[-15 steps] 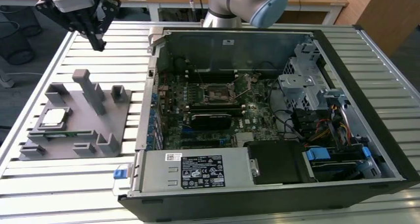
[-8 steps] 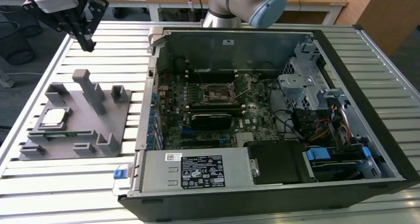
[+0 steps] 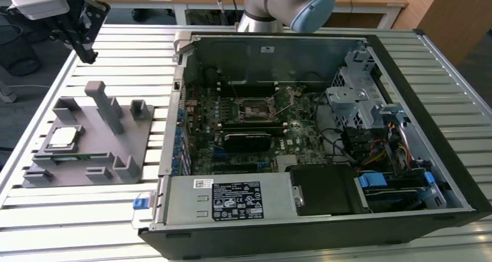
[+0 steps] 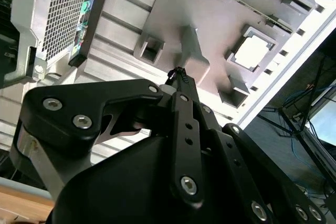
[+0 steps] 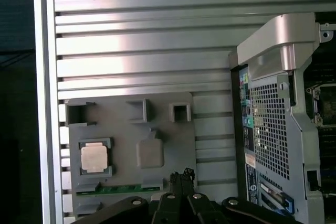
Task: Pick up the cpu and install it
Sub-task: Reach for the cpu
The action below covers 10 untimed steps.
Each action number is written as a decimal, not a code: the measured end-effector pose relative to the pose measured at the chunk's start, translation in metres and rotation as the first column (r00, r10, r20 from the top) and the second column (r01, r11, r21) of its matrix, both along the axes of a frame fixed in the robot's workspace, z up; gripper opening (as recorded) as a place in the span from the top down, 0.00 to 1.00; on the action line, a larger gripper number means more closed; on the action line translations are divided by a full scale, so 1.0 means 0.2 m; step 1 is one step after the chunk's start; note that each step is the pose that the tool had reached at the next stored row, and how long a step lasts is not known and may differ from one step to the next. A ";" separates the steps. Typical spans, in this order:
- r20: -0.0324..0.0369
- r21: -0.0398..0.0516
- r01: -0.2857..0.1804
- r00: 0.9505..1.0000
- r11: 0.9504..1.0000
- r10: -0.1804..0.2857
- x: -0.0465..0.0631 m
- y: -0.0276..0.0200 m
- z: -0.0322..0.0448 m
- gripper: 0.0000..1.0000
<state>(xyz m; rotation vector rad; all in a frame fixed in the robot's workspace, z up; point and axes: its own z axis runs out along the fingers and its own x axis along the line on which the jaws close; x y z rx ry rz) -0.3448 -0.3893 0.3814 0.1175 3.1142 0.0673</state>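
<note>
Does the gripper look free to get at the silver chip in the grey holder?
Probably yes. The cpu lies uncovered in the grey holder, and the gripper hangs above that holder with nothing between, though it is shut.

Gripper (image 3: 87, 57) hangs raised, pointing down, jaws pressed together.

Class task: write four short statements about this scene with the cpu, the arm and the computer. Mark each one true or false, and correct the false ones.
1. The gripper holds the cpu. False: the cpu lies in the gray holder, apart from the gripper.
2. A green memory stick lies in the same holder as the cpu. True.
3. The gripper is down inside the computer case. False: it hangs outside the case, over the table near the holder.
4. The case is open, with the motherboard in view. True.
</note>
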 end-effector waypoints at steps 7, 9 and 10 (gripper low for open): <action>0.000 -0.001 -0.001 1.000 1.000 0.001 -0.11 -0.003 -0.015 0.89; 0.000 -0.001 -0.001 1.000 1.000 0.001 -0.15 -0.003 -0.018 0.89; 0.000 -0.001 -0.001 1.000 1.000 0.001 -0.18 -0.003 -0.020 0.89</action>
